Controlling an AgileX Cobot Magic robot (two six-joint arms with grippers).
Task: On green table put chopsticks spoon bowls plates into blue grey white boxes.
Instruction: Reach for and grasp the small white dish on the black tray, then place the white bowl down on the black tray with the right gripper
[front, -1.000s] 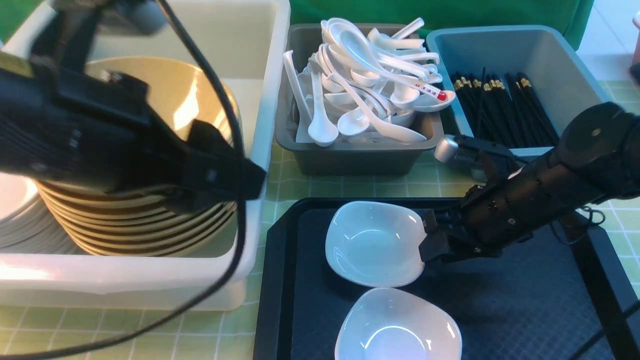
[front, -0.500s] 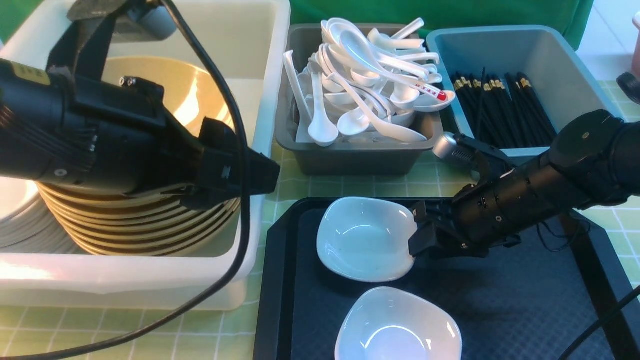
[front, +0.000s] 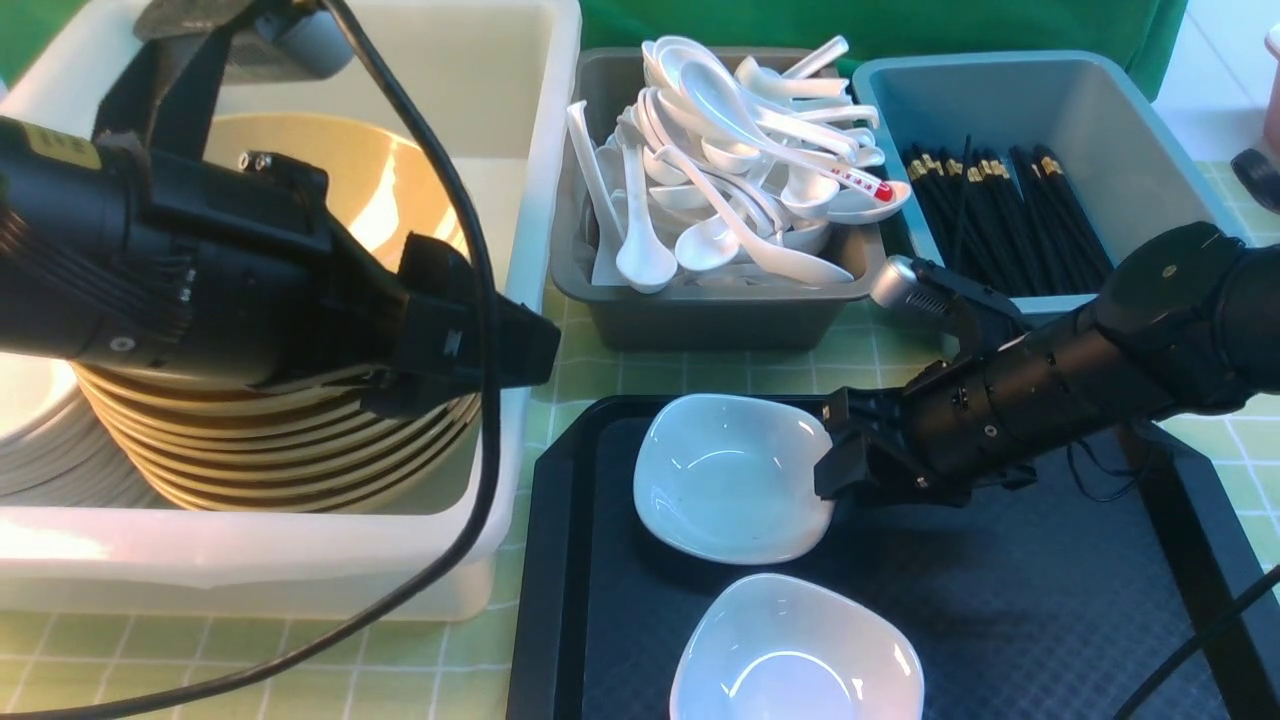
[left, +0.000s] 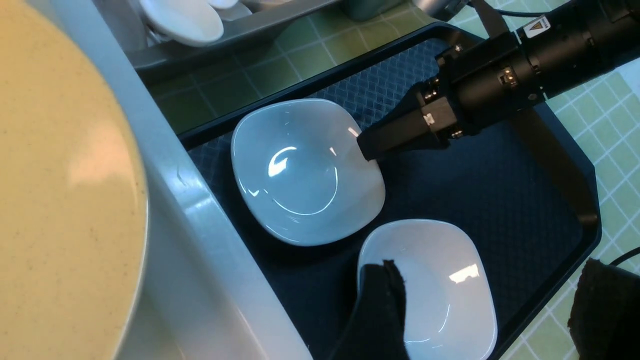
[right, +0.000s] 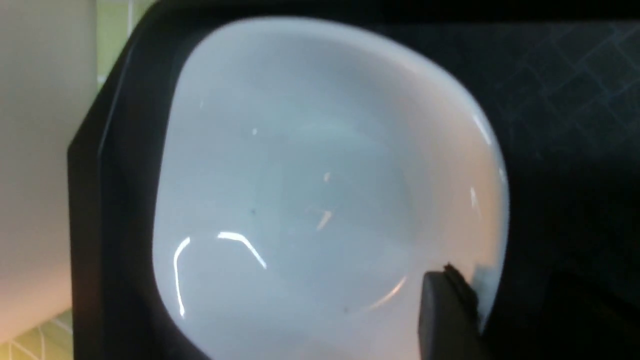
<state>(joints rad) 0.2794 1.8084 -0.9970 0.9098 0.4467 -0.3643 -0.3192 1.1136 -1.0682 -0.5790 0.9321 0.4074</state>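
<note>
Two white plates lie on the black tray (front: 1050, 600). My right gripper (front: 828, 470) (right: 492, 300) is part open at the right rim of the farther plate (front: 725, 475) (right: 310, 175), one finger inside it and one outside. The nearer plate (front: 795, 655) (left: 440, 280) lies free. My left gripper (left: 487, 305) (front: 520, 355) hangs open and holds nothing, above the right wall of the white box (front: 530, 120). In that box stands a stack of tan bowls (front: 380, 190). Spoons (front: 740, 170) fill the grey box (front: 700, 320), and chopsticks (front: 1010, 220) lie in the blue box (front: 1000, 90).
More white plates (front: 30, 430) are stacked at the far left of the white box. The green table (front: 720, 375) shows between tray and boxes. A black cable (front: 470, 480) from my left arm droops over the white box's front corner.
My right gripper has moved slightly left, and the farther plate has gone with it towards the white box. My left arm shifted slightly right, then held still.
</note>
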